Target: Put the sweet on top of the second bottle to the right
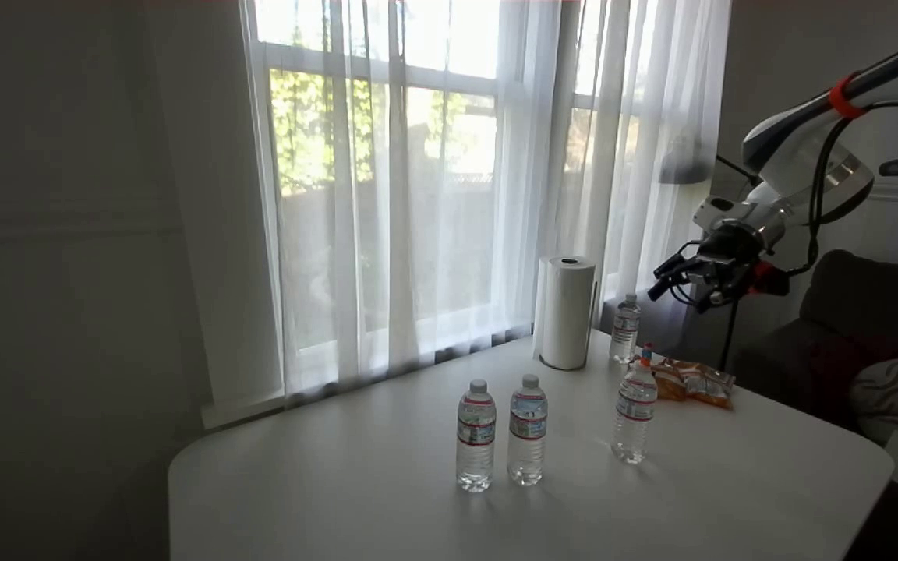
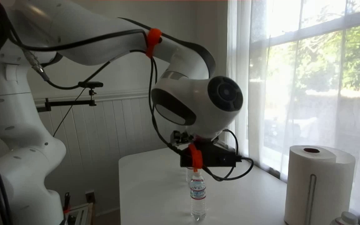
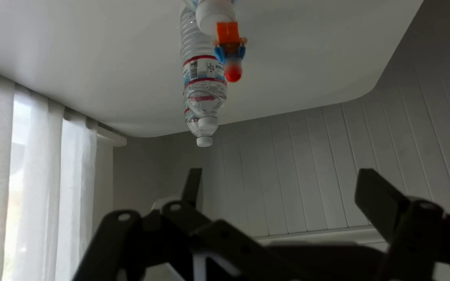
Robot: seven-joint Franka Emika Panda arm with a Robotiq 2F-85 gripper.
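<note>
On the gripper, the jaws are spread wide and empty, with the fingers set far apart. The sweet, coloured orange, blue and red, is seated upright on the cap of a water bottle, lower than the jaws and apart from them; in an exterior view it is mostly screened by an orange strap. Behind that bottle, in an exterior view, orange packets are seen, and another bottle is set just beside a paper towel roll, while two bottles are stood side by side on the white table.
</note>
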